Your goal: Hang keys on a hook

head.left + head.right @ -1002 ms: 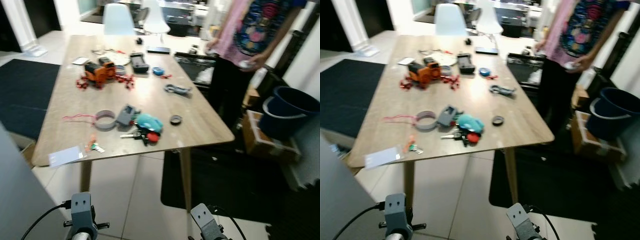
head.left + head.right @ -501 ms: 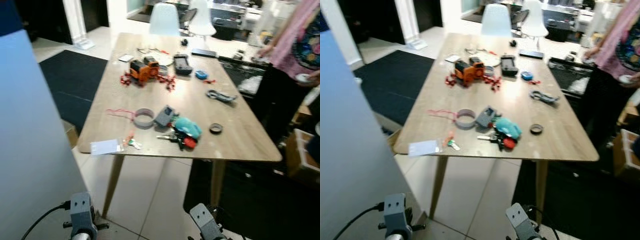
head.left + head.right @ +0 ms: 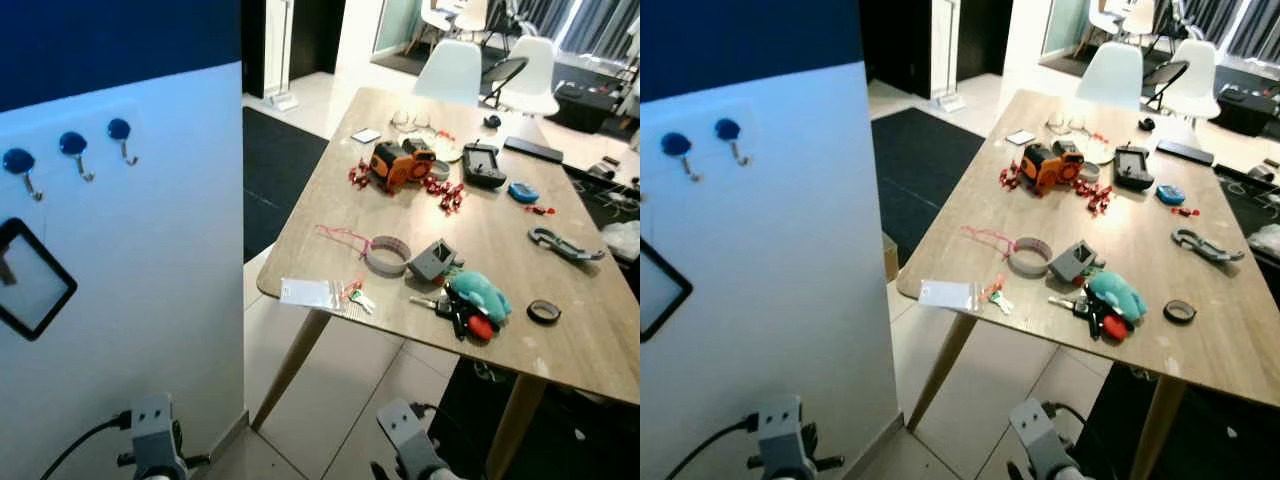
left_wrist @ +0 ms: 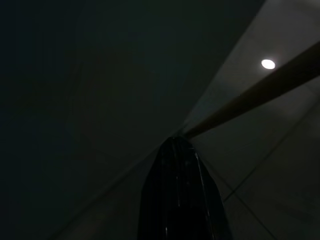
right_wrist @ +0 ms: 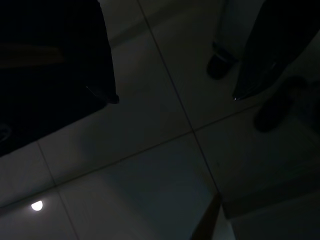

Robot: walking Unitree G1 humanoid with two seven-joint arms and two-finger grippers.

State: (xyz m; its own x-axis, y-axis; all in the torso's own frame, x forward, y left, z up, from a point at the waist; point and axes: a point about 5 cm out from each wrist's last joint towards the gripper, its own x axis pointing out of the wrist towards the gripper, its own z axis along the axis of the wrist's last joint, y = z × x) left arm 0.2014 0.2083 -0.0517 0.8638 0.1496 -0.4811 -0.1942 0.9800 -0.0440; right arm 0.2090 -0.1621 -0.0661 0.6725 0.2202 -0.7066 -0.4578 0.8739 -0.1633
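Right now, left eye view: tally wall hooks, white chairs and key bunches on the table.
Blue wall hooks: 3
White chairs: 4
Key bunches: 2, the keys by the teal plush, the small keys by the card
Total: 9

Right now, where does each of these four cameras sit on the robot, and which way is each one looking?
Left eye view: on the head, looking forward and down at the wooden table, the keys and three blue hooks on the white wall; both arms' tops show at the bottom.
Right eye view: beside it, same scene.
Left wrist view: on the left wrist, looking down along the shut left gripper at dark floor.
Right wrist view: on the right wrist, looking between the open right gripper fingers at floor tiles.
Both wrist views share the tiled floor.
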